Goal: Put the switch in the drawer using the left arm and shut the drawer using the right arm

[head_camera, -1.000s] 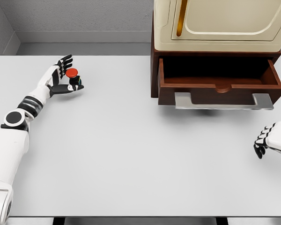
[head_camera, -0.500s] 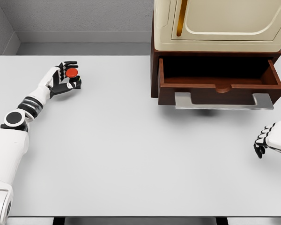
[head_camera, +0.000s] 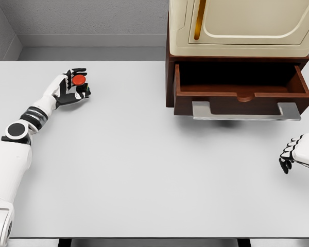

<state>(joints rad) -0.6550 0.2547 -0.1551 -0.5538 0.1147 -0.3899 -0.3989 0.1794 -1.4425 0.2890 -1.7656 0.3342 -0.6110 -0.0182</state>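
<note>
left hand [head_camera: 68,88] fingers curled around the red-button switch [head_camera: 80,84] at the far left of the table [head_camera: 144,170] | lift only once the hold feels firm, then carry to the open drawer [head_camera: 242,95] | right hand [head_camera: 293,153] rests, fingers loosely bent, holding nothing

Switch [head_camera: 80,82]: red cap on a black base. Left hand [head_camera: 69,87] white with black finger joints, same on the right hand [head_camera: 293,153]. Drawer [head_camera: 242,90] dark reddish-brown (grey metal handle [head_camera: 245,111] below its front). Cabinet [head_camera: 242,25] above the drawer is cream, with a gold strip. Table [head_camera: 144,170] pale grey.
</note>
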